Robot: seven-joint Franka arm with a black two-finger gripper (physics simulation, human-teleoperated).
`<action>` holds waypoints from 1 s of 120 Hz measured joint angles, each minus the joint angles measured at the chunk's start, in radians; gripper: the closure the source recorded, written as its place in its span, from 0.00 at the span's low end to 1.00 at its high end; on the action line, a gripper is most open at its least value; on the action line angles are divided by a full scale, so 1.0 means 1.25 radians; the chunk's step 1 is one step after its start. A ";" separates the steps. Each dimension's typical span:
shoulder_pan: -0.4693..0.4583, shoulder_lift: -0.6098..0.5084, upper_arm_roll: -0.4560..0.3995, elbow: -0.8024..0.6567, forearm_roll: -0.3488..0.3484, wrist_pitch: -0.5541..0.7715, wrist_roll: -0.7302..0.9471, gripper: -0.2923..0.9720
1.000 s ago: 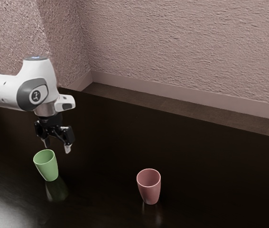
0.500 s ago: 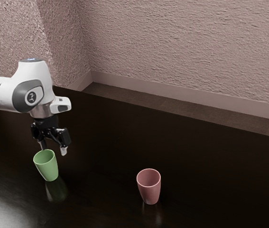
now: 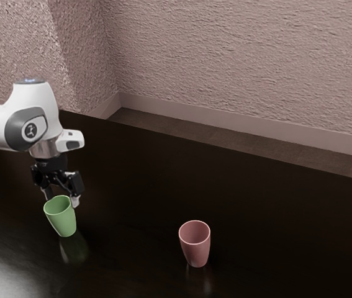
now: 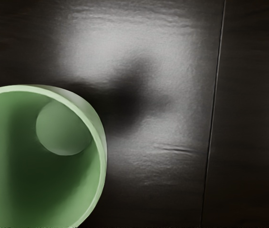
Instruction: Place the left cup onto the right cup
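Setting: a dark glossy worktop [image 3: 256, 205] is bounded at its far edge by a pale baseboard [image 3: 244, 127] and rough pinkish walls [image 3: 238, 56].

Item 1: green cup [image 3: 61, 216]. It stands upright and mouth up, well in from the far edge, on the side nearer the corner where the walls meet. In the wrist view its open mouth and round base [image 4: 39, 180] are seen from above, beside a thin seam [image 4: 215, 118] in the worktop.

Item 2: pink cup [image 3: 194, 243]. It stands upright, well apart from the green cup, further from that corner.

Item 3: white arm [image 3: 14, 124] with a black gripper [image 3: 61, 194]. The gripper is held just above the green cup's rim with its fingers spread and nothing grasped.
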 joint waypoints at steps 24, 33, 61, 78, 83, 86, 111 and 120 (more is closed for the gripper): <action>0.000 0.009 0.004 -0.012 0.001 0.023 0.001 0.23; 0.000 0.012 0.004 -0.013 0.001 0.038 0.001 0.23; 0.000 0.038 0.004 -0.014 0.002 0.078 0.000 0.23; 0.000 0.047 0.004 -0.014 0.002 0.090 -0.003 0.23; 0.000 0.050 0.004 -0.014 0.002 0.093 -0.003 0.23; -0.001 0.052 0.004 -0.014 0.002 0.094 -0.004 0.23; -0.001 0.075 0.004 -0.014 0.001 0.102 -0.007 0.23; -0.001 0.084 0.004 -0.013 0.001 0.104 -0.008 0.23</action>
